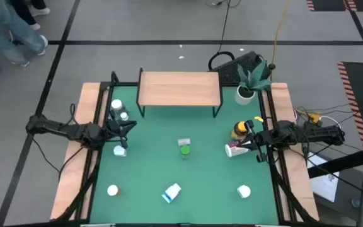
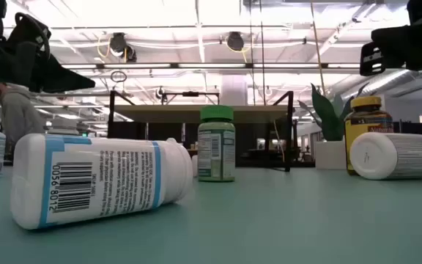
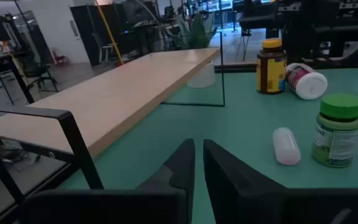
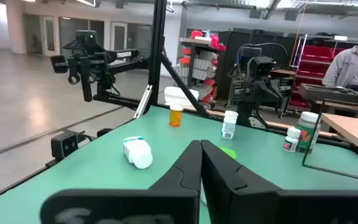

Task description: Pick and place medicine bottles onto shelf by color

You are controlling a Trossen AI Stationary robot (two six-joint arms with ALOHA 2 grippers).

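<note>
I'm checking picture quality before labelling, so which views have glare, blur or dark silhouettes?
Low view: the bright ceiling lights wash out the top and turn both arms into dark silhouettes, while the lying blue-labelled bottle stays readable. Left wrist view: the left gripper is a soft dark mass up close. High view: even light, hardly any shadow on the green table.

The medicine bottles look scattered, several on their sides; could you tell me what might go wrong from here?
1. The blue-labelled bottle and the red-labelled bottle lie on their sides and may roll when nudged.
2. The right claw hovers shut close to the amber bottle and could topple it.
3. The shelf is bare, so nothing is sorted yet.
</note>
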